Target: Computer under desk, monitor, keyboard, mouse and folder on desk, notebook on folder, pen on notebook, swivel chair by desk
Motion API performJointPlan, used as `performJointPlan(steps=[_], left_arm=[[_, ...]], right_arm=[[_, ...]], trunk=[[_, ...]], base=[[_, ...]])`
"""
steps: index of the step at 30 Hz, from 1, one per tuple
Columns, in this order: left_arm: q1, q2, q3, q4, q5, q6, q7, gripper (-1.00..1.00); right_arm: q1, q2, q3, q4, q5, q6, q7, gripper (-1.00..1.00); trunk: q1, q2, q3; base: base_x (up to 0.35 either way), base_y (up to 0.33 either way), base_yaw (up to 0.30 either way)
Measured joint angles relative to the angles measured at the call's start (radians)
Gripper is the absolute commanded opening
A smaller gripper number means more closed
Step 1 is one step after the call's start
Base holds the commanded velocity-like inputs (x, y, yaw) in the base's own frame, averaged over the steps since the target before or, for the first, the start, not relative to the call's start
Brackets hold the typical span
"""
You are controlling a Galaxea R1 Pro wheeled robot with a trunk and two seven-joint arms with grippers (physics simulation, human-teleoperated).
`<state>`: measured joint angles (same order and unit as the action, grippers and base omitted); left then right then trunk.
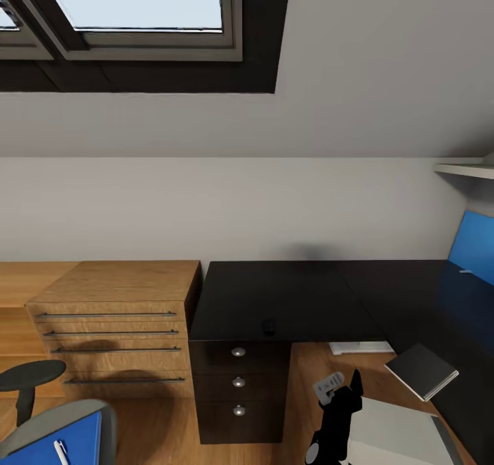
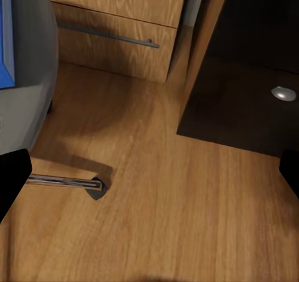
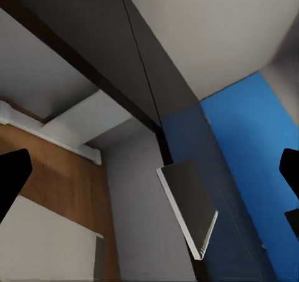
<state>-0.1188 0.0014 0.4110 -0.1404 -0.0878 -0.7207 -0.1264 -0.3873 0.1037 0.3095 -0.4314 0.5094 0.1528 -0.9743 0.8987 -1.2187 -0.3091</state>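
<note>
Right gripper (image 3: pixel 149 182) open, black fingers (image 3: pixel 12 176) wide apart, nothing between them; it looks at the notebook (image 3: pixel 190 210), which overhangs the desk (image 3: pixel 93 38) edge. Left gripper (image 2: pixel 149 182) also open and empty, above wooden floor (image 2: pixel 162 213) near the chair's chrome leg (image 2: pixel 62 182). From the head: mouse (image 1: pixel 268 326) on the desk (image 1: pixel 288 300) above three drawers. Folder (image 1: pixel 58 444) with pen (image 1: pixel 60 451) lies on the chair (image 1: pixel 62 417), lower left. Grey computer (image 1: pixel 394 434) on the floor, lower right. Wooden cabinet (image 1: pixel 116 314) just left of the desk.
</note>
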Motion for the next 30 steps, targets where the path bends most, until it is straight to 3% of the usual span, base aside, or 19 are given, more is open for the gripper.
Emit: performJointPlan(steps=[4,11,18,30], left_arm=[[0.000,-0.001,0.001,0.000,0.000,0.001,0.001,1.00],[0.000,-0.003,0.001,0.000,0.000,0.001,0.002,1.00],[0.000,-0.003,0.000,0.000,0.000,0.001,0.001,1.00],[0.000,-0.003,0.000,0.000,-0.001,0.001,-0.001,1.00]], right_arm=[[0.000,-0.014,-0.002,0.001,0.000,0.023,0.000,1.00],[0.000,-0.038,-0.003,0.001,0.000,0.044,-0.002,1.00],[0.000,-0.045,-0.003,0.001,0.000,0.046,-0.003,1.00],[0.000,-0.057,-0.024,0.002,0.000,0.058,-0.002,1.00]], trunk=[[0.000,0.000,0.000],[0.027,-0.049,-0.022],[0.054,-0.098,-0.044],[0.054,-0.098,-0.044]], base=[[0.000,0.000,0.000],[0.000,0.000,0.000],[0.000,0.000,0.000],[0.000,0.000,0.000]])
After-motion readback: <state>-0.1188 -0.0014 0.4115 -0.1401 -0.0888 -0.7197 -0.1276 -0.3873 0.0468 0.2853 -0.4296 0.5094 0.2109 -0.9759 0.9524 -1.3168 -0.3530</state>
